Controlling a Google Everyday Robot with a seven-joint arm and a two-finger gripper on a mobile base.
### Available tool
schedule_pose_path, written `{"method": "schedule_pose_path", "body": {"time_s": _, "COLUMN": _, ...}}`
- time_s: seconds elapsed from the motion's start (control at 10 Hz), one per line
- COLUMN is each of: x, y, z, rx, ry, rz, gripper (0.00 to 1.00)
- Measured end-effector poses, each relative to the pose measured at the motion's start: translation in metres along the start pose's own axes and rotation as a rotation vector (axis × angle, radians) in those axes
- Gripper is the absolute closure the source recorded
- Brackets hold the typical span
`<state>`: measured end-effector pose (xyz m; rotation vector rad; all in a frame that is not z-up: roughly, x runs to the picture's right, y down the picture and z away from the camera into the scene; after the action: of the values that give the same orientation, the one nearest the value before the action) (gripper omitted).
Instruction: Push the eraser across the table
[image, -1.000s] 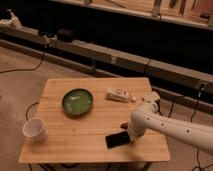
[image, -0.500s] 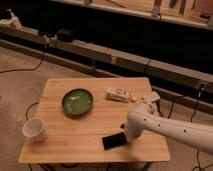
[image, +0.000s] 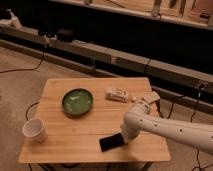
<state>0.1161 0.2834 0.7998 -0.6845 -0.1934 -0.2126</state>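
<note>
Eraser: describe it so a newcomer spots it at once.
Start at the small light wooden plank table. Along its near edge, right of centre, lies the flat black rectangular eraser, with the white arm's end effector at its right end. It is the only black thing there; the round green bowl, white cup and white printed bottle sit farther off.

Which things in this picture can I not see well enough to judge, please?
1. The tool, at the right end of the eraser near the front edge of the table: in the camera view the wrist covers the contact.
2. The white bottle: print too small to read.
3. The brown thing, right rear: partly behind the arm.
4. The arm: cut off by the right edge.
</note>
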Motion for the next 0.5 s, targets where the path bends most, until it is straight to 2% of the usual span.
{"method": "schedule_pose_path", "body": {"time_s": 0.5, "x": -0.02, "y": -0.004, "z": -0.002, "rx": 0.003, "ry": -0.001, "rz": -0.045, "gripper": 1.0}}
